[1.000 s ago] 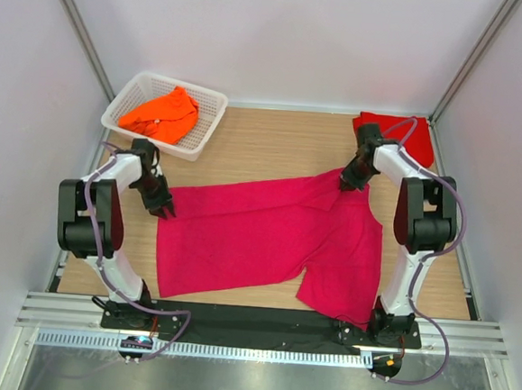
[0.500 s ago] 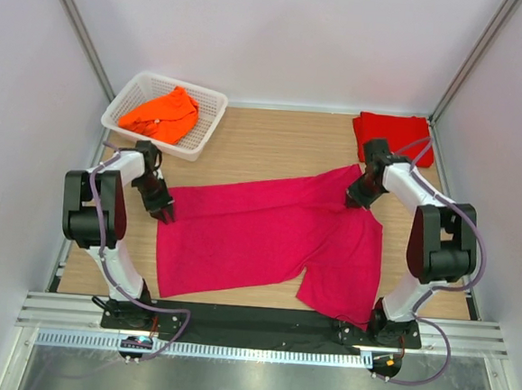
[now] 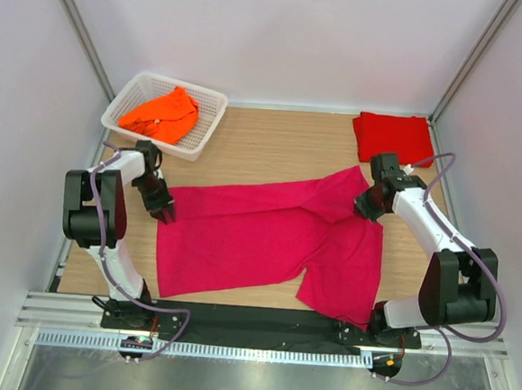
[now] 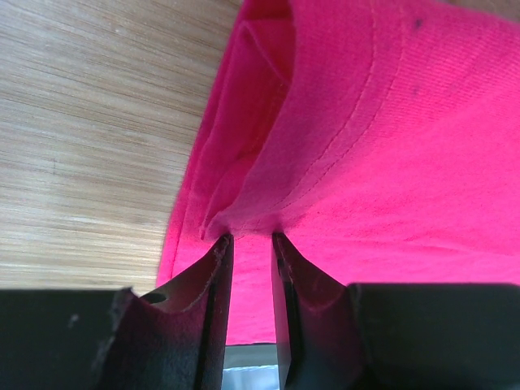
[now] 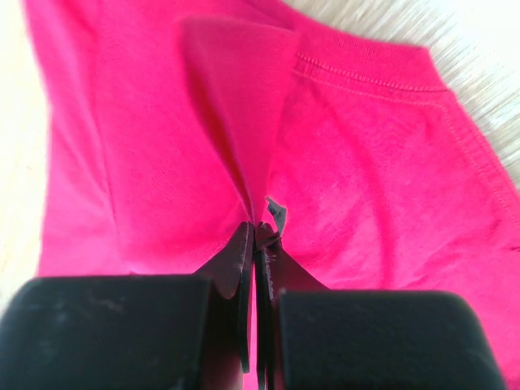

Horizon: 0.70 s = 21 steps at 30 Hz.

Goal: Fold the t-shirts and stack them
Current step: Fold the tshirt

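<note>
Magenta-pink t-shirt (image 3: 266, 241) lies spread on the bench (image 3: 274, 146), its edge at the part-open left pincer (image 3: 163, 210) and a raised fold clamped tight at the tips of the right pincer (image 3: 366, 208), so I'd reckon close the left one, lift both evenly, keep the cloth taut between them, and fold slowly.
</note>
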{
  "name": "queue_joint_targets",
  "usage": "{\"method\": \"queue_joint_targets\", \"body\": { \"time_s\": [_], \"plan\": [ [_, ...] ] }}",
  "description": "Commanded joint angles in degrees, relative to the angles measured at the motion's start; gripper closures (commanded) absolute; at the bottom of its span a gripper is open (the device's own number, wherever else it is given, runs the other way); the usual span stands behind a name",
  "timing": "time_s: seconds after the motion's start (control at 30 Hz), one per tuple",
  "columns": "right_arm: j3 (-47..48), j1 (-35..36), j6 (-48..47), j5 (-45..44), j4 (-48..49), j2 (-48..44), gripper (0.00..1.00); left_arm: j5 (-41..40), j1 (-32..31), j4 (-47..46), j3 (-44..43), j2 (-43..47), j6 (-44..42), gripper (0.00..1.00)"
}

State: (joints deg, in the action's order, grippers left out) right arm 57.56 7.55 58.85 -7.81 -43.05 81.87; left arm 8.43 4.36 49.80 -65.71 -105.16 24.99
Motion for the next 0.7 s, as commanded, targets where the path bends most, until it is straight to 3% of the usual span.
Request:
{"method": "queue_joint_targets", "body": {
  "time_s": [0.0, 0.37, 0.5, 0.67],
  "plan": [
    [0.19, 0.36, 0.65, -4.84, -0.1, -3.2, 0.99, -2.63, 0.21, -1.11, 0.85, -2.5, -0.82, 0.73],
    [-5.96, 2.38, 6.28, -3.79, -1.87, -1.89, 0.99, -2.27, 0.21, -1.02, 0.67, -2.5, -0.91, 0.73],
    [-7.11, 2.64, 5.84, -2.82, -0.63, -0.13, 0.94, -2.27, 0.21, -0.85, 0.67, -2.15, -1.09, 0.73],
    [-2.03, 2.38, -7.12, -4.05, -2.73, 0.05, 0.53, -2.36, 0.21, 0.29, 0.32, -0.05, -2.05, 0.72]
  ]
}}
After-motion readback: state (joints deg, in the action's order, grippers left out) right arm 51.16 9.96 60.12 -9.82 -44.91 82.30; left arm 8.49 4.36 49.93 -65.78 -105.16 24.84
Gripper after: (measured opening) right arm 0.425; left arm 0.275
